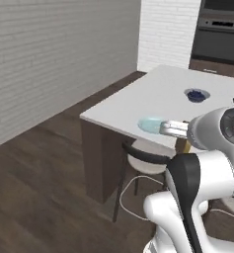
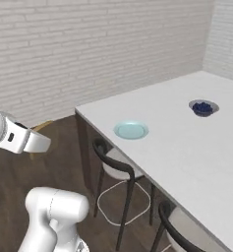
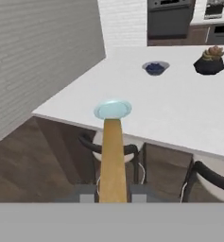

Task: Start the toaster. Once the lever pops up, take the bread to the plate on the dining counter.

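My gripper is shut on the bread, a golden-brown slice seen edge-on that stands up between the two fingers. Beyond the slice's far end lies the round pale blue-green plate near the front edge of the dining counter. The bread is in the air short of the counter's edge, over the floor and a chair, and does not touch the plate. From the base, the plate sits bare on the white top. The toaster is out of view.
A small bowl with dark blue contents and a black plant pot stand farther back on the counter. Dark-framed chairs are tucked under its front edge. A white brick wall runs along the left.
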Available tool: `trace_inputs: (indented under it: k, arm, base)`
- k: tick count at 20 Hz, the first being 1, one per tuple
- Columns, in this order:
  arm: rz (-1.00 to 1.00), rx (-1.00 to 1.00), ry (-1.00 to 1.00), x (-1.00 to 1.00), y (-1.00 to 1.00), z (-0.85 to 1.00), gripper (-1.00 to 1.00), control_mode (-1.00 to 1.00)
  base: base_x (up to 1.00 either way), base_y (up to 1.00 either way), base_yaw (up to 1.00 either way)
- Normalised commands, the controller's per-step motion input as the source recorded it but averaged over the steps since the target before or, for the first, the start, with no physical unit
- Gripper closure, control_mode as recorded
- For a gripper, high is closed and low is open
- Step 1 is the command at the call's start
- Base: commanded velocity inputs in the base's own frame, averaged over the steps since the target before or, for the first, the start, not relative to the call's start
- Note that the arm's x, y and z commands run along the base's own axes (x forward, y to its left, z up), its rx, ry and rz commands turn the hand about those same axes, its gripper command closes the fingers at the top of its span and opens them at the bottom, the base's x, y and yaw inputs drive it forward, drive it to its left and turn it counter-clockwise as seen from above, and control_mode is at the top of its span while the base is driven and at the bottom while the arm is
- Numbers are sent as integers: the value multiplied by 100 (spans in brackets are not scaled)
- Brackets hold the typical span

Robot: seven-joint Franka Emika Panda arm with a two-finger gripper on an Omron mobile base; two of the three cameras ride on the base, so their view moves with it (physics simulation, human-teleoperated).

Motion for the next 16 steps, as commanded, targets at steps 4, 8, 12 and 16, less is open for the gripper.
trace_inputs:
  k: [4, 8, 12, 16]
  arm:
    - [0, 0, 0, 0, 0, 0, 100, 100]
    - [0, 0, 0, 0, 0, 0, 100, 100]
    - [0, 0, 0, 0, 0, 0, 100, 100]
    - [-35, 0, -8, 41, 1, 0, 100, -100]
  base:
    - [100, 41, -46]
    - [90, 32, -46]
    - [77, 21, -46]
    - [17, 3, -11]
